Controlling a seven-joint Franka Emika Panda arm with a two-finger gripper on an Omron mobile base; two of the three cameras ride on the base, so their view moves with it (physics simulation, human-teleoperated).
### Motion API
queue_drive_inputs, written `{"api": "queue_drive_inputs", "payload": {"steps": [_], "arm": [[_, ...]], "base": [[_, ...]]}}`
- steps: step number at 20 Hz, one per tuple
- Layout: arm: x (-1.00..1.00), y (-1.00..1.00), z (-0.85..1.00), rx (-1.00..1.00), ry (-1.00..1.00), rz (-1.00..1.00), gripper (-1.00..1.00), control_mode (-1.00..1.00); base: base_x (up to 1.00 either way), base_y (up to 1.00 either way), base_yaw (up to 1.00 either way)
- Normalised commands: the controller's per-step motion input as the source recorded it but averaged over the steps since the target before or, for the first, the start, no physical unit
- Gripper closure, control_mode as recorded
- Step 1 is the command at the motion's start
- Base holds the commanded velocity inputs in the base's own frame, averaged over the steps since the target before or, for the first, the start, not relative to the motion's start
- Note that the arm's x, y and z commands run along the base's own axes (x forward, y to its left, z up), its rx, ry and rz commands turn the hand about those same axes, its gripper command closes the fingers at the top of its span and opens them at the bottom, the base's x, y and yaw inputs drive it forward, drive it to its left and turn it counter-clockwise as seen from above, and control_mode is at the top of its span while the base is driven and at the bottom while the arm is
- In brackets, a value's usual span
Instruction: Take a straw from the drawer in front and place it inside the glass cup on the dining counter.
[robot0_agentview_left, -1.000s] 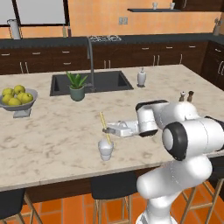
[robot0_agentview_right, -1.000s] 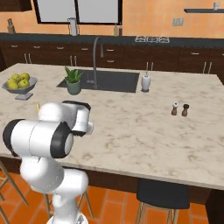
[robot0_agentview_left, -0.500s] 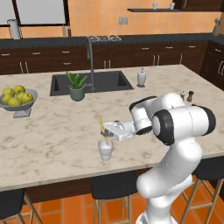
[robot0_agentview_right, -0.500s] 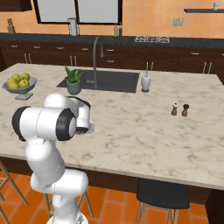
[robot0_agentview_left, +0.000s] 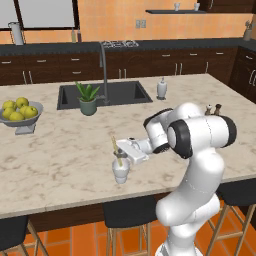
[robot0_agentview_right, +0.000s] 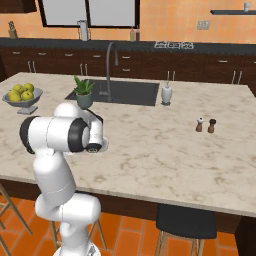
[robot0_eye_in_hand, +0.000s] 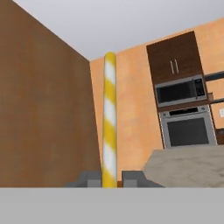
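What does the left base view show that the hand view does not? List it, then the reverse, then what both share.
Left base view: the glass cup standing on the dining counter, with the straw's lower end in it, plus the sink, the potted plant and the fruit bowl.

Hand view: the straw's yellow and white stripes, the tool's fingertips close on either side of it, and a microwave above an oven.

Both: the straw held in the tool, and the counter's marbled stone.

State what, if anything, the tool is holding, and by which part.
The tool holds the straw partway up its length, between its two fingertips, over the glass cup.
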Motion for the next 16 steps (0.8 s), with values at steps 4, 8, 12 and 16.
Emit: {"api": "queue_drive_inputs", "payload": {"steps": [4,8,12,16], "arm": [[0.07,0.10,-0.26,0.00,-0.06,0.00,1.00,-1.00],[0.09,0.03,-0.23,0.00,-0.08,0.00,1.00,-1.00],[0.23,0.00,-0.16,0.00,-0.12,0.00,1.00,-1.00],[-0.10,0.04,-0.14,0.00,-0.10,0.00,1.00,-1.00]], "base": [[0.00,0.00,0.00],[0.00,0.00,0.00],[0.00,0.00,0.00],[0.00,0.00,0.00]]}}
